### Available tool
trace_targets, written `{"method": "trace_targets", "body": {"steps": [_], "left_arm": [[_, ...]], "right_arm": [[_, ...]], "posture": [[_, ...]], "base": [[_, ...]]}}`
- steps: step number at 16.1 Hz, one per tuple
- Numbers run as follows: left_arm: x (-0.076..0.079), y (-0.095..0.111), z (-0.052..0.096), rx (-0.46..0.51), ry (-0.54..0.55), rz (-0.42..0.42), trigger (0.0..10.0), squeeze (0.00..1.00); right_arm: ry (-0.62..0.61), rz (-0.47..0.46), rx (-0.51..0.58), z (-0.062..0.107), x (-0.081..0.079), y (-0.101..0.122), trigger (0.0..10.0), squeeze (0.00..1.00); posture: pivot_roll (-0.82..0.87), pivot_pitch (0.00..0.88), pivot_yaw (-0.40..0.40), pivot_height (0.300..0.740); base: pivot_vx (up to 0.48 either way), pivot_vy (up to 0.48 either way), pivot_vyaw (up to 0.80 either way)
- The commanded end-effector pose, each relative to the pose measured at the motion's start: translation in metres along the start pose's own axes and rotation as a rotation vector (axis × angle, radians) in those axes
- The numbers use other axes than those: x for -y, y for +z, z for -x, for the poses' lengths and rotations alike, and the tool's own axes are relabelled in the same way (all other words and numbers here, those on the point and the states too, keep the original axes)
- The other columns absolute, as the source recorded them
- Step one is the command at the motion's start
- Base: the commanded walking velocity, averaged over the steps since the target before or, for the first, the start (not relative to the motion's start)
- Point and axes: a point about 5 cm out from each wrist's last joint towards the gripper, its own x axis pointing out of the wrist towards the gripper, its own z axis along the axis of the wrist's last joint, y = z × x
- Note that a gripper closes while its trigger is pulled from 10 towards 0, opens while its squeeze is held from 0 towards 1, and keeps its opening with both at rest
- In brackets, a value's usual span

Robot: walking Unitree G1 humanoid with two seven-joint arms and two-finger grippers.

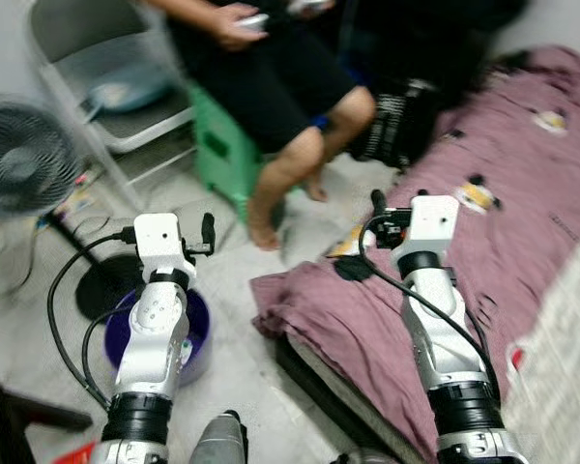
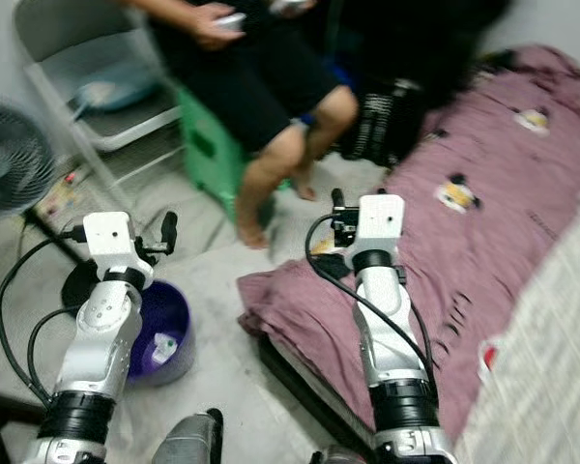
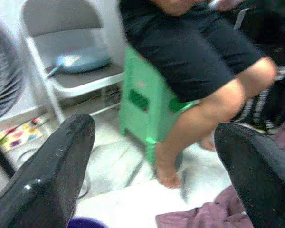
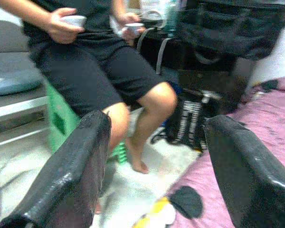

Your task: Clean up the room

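A maroon blanket [image 1: 522,193] with cartoon prints covers the bed on the right, and its corner [image 1: 300,300] hangs toward the floor. My right gripper [image 1: 377,205] is raised over that corner; the right wrist view shows it open [image 4: 156,121] with nothing between its fingers. A purple bucket [image 1: 198,329] with a white scrap inside stands on the floor under my left arm. My left gripper [image 1: 209,232] hovers above the bucket, and the left wrist view shows it open and empty [image 3: 154,128].
A person sits on a green stool [image 1: 222,155] straight ahead, bare feet on the floor, something small in each hand. A grey folding chair [image 1: 106,58] and a fan [image 1: 19,155] stand at left. A black bag [image 1: 396,126] leans by the bed. A cable [image 1: 63,290] trails on the floor.
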Motion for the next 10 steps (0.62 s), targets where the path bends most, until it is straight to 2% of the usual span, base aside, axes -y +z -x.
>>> {"method": "trace_targets", "body": {"steps": [1, 10], "left_arm": [[-0.001, 0.003, 0.0, 0.006, 0.014, -0.002, 10.0, 0.0], [0.001, 0.004, -0.001, 0.001, 0.006, 0.001, 10.0, 0.0]], "right_arm": [[0.023, -0.013, -0.004, -0.002, -0.004, 0.001, 10.0, 0.0], [0.075, -0.025, 0.008, -0.001, -0.015, 0.003, 10.0, 0.0]], "posture": [[-0.02, 0.103, -0.009, 0.74], [-0.02, 0.111, -0.007, 0.74]], "base": [[0.0, 0.0, 0.8], [0.0, 0.0, 0.8]]}}
